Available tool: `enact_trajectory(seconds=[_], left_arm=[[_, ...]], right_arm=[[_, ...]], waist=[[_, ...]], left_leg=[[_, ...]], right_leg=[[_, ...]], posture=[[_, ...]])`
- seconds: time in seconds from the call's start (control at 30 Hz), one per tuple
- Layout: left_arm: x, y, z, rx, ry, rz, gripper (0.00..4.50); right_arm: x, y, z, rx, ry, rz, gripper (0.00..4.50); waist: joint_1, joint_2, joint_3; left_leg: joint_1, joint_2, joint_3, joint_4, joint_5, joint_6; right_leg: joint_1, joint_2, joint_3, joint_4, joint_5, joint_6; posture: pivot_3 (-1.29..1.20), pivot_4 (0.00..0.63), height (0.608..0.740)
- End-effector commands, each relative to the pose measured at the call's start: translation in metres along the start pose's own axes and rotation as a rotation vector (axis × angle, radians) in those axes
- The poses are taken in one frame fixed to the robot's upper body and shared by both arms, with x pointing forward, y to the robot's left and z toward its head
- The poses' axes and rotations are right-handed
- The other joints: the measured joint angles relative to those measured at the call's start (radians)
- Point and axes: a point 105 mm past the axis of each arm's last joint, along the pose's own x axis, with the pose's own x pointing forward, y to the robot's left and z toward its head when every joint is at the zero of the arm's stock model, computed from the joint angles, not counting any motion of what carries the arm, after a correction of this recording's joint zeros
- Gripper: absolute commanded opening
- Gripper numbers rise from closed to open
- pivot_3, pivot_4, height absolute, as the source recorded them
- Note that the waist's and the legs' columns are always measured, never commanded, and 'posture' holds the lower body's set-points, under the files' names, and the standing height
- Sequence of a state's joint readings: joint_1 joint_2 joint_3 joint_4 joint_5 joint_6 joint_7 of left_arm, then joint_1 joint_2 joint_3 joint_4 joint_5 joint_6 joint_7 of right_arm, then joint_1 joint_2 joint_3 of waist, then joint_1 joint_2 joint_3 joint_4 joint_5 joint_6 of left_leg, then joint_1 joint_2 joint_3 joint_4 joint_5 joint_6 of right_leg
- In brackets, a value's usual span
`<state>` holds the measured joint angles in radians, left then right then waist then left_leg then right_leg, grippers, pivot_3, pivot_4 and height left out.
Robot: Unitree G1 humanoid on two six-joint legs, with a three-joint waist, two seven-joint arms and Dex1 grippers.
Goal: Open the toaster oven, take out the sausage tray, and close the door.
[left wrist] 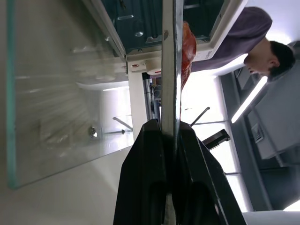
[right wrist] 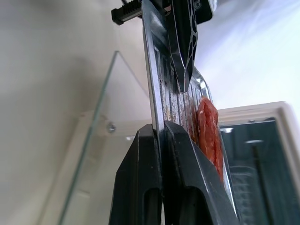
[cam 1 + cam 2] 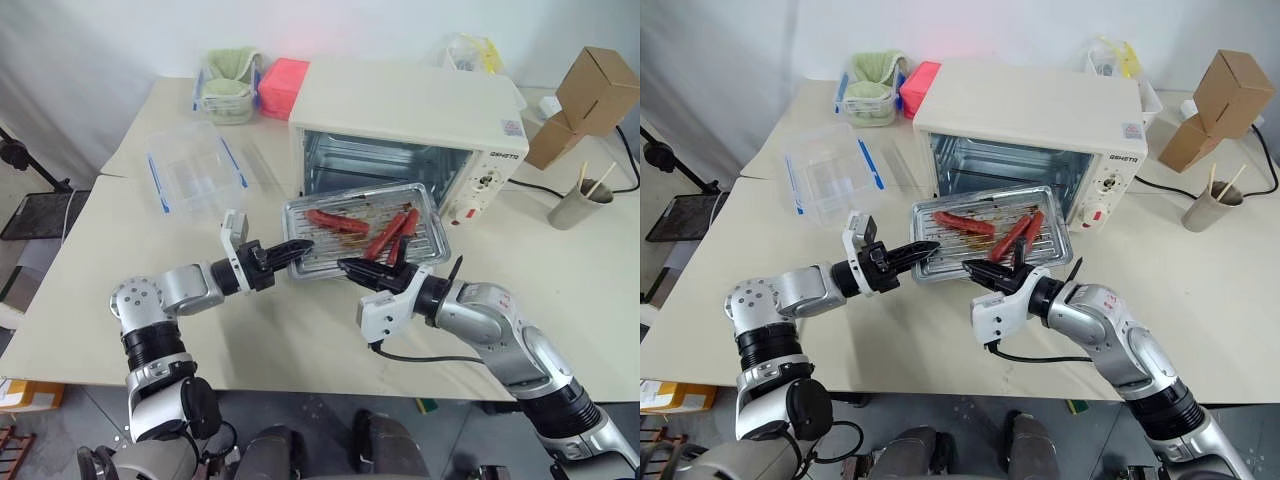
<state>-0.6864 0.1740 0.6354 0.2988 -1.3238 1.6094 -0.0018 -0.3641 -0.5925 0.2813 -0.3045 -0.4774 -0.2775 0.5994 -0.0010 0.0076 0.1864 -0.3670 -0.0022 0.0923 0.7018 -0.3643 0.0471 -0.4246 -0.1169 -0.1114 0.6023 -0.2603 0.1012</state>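
Observation:
The cream-white toaster oven stands at the back of the table with its cavity open. Its glass door lies folded down in front, beneath the tray. The silvery sausage tray is held just outside the opening, above the door, and carries a few red sausages on its rack. My left gripper is shut on the tray's near left rim. My right gripper is shut on the near edge a little further right. In the right wrist view the pads clamp the thin metal rim.
A clear plastic container with blue clips lies left of the oven. A pink box and a tub with green cloth sit behind it. Cardboard boxes and a cup with sticks stand at the right. A person is beyond the table.

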Motion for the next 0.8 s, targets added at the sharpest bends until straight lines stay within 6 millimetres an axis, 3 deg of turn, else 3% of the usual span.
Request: enact_trajectory(seconds=[0.03,0.23,0.37,0.5,0.6,0.67,0.8], left_arm=[[0.001,-0.010,0.000,-0.033,-0.020,-0.075,0.00],[-0.005,-0.007,0.002,-0.081,-0.095,0.002,0.00],[-0.018,-0.012,0.007,-0.065,-0.171,0.039,0.00],[-0.044,-0.016,0.011,-0.002,-0.252,0.057,0.00],[-0.074,-0.016,0.006,0.033,-0.253,0.043,0.00],[-0.097,-0.013,0.000,0.035,-0.264,0.055,0.00],[-0.124,-0.010,-0.010,0.036,-0.306,0.076,0.00]], right_arm=[[-0.004,-0.017,0.012,0.022,-0.071,-0.067,1.14],[-0.009,-0.021,0.020,0.040,-0.151,-0.073,3.18],[-0.022,-0.032,0.029,0.103,-0.245,-0.131,3.18],[-0.045,-0.035,0.020,0.236,-0.261,-0.142,3.18],[-0.064,-0.038,-0.002,0.431,-0.194,-0.175,2.57],[-0.078,-0.033,-0.017,0.557,-0.145,-0.172,1.88],[-0.098,-0.017,-0.037,0.661,-0.069,-0.108,0.58]], waist=[[0.001,0.000,0.000],[0.000,-0.001,0.000],[-0.001,-0.001,0.000],[0.002,-0.002,0.000],[0.000,-0.002,0.000],[0.000,-0.002,0.000],[-0.001,-0.002,0.000]], left_leg=[[0.000,0.000,0.000,0.000,0.000,0.000],[0.002,0.000,0.000,0.000,0.000,0.000],[0.004,0.000,0.000,-0.001,-0.001,-0.001],[0.005,-0.001,0.000,0.000,-0.001,-0.001],[0.005,-0.001,0.001,-0.001,-0.001,-0.001],[0.006,-0.001,0.002,-0.002,-0.001,-0.001],[0.008,0.000,0.003,-0.003,-0.001,-0.001]], right_leg=[[0.000,0.000,0.000,0.000,0.000,0.000],[0.000,-0.001,0.003,0.003,0.000,0.000],[0.000,-0.001,0.005,0.005,0.000,0.000],[0.001,-0.001,0.005,0.004,0.000,0.000],[0.002,0.000,0.005,0.003,0.000,0.000],[0.002,0.001,0.005,0.004,-0.001,-0.001],[0.004,0.001,0.007,0.002,-0.002,-0.003]], posture=[[0.00,0.150,0.740],[0.00,0.150,0.740],[0.00,0.150,0.740],[0.00,0.150,0.740],[0.00,0.150,0.740],[0.00,0.150,0.740],[0.00,0.150,0.740]])
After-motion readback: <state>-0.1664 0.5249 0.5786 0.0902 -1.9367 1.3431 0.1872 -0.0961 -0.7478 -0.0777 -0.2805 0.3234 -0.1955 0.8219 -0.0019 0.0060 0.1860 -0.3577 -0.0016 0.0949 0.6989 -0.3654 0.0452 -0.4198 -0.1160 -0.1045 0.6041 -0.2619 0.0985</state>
